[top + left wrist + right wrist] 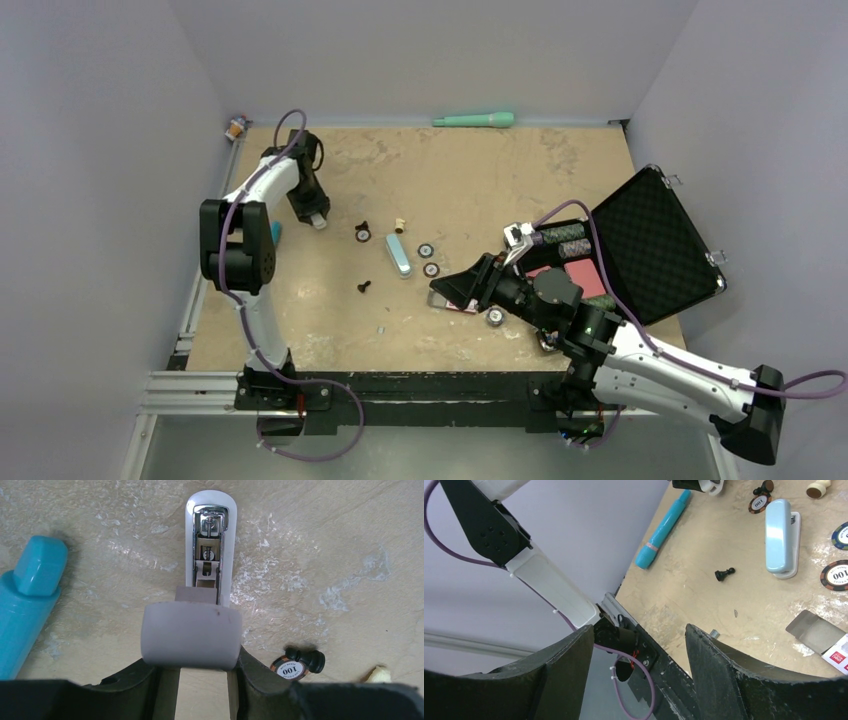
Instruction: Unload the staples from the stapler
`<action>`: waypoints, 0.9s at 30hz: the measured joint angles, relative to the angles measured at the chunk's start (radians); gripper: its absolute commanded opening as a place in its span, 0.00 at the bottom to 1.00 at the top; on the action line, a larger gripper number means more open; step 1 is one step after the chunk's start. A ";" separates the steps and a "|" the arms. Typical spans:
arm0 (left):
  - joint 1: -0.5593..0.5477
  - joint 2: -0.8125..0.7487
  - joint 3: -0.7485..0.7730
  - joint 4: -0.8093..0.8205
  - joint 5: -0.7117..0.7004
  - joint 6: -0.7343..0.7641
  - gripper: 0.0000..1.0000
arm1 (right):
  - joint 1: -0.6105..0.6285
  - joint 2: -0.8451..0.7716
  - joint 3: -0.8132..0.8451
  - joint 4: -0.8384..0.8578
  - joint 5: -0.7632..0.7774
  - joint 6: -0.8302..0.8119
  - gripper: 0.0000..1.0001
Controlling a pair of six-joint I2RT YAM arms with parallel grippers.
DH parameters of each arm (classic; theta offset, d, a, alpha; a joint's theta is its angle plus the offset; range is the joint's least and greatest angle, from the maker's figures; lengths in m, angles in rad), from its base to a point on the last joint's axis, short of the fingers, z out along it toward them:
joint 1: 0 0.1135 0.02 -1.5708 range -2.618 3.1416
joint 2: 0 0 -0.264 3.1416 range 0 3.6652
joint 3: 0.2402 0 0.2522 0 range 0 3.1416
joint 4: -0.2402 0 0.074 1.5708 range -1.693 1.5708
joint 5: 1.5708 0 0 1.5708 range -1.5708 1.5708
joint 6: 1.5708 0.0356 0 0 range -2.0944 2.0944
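Staples [735,613]: tiny silvery strip lying loose on the bare desk [480,190], lower centre of the top view. It is near and below a lone black pawn [724,574] and well apart from both claws. White stapler [209,570]: at the upper left of the top view, held in the left claw [195,665]. It points away from the wrist camera with its chrome channel facing the lens, and a rounded grey end sits nearest the camera between the two fingers. Left claw: clenched on the white stapler, one finger on each side. Cannot tell whether the stapler's far end touches the desk. Teal pen [30,610] lies to its left in the left wrist view. At lower right of that view, a "100" chip [289,670] has a second pawn [309,659] against it. Blue stapler [398,255] lies closed near desk centre. Right claw [639,630]: released, jaws wide, nothing between them. It sits right of centre in the top view, with a labelled clear box [838,655] just beside it. Open black case [650,245] at the right edge. Green marker [475,120] lies along the far wall.
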 measured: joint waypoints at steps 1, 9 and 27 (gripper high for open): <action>0.003 0.001 0.003 -0.002 0.001 0.000 0.45 | 0.000 0.009 0.000 0.000 0.000 0.000 0.72; 0.009 0.009 0.008 -0.002 0.019 -0.003 0.96 | 0.000 0.040 0.000 0.000 -0.003 0.000 0.72; -0.002 -0.343 -0.150 0.030 0.157 -0.015 1.00 | 0.000 0.023 0.000 -0.027 0.034 -0.001 0.71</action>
